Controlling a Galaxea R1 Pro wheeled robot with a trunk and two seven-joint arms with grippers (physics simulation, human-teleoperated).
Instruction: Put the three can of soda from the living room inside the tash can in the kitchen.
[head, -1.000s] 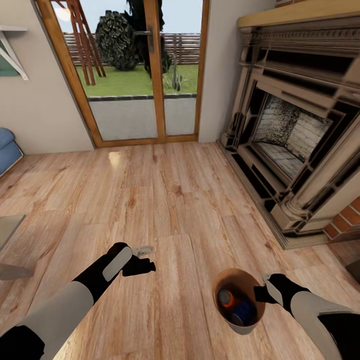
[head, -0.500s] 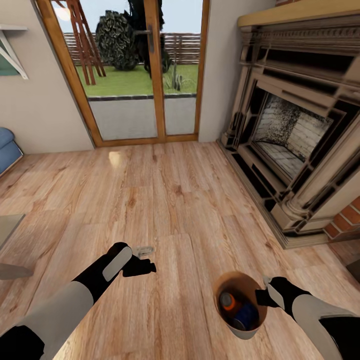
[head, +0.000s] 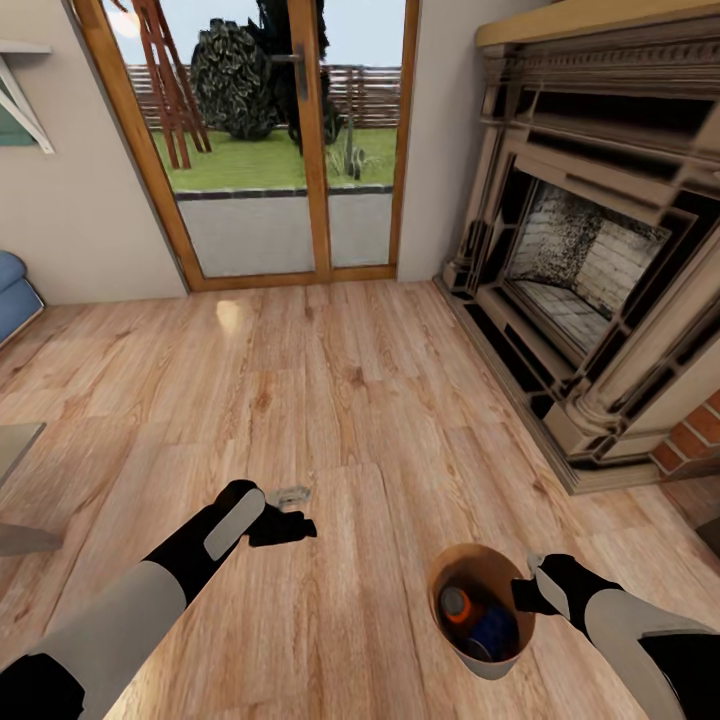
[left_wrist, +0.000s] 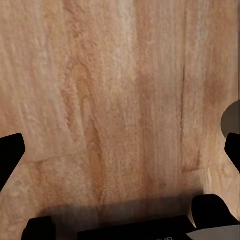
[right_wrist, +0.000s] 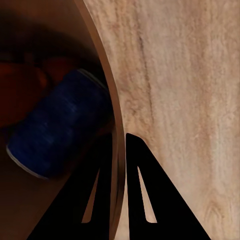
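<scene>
In the head view the tash can (head: 443, 568), a small tapered bin with a brown inside, hangs low at the right over the living room's wood-plank floor. My right gripper (head: 522, 592) is shut on its rim. The right wrist view has one finger inside and one outside the tash can's wall (right_wrist: 107, 100), with the gripper (right_wrist: 121, 137) pinching it. Inside lie an orange can of soda (head: 456, 603) and a dark blue one (head: 492, 632), the blue can (right_wrist: 55, 130) on its side. My left gripper (head: 297, 512) hovers open over bare floor, its fingers wide apart (left_wrist: 120, 150).
A carved beige fireplace (head: 590, 270) with red brick fills the right side. Wood-framed glass doors (head: 270, 150) stand straight ahead. A blue seat (head: 12, 295) and a table corner (head: 15, 450) sit at the left edge. Open plank floor lies between them.
The whole picture has shifted slightly, so the camera moved. The tash can and my right gripper sit a little lower in the view. The left arm has hardly moved.
</scene>
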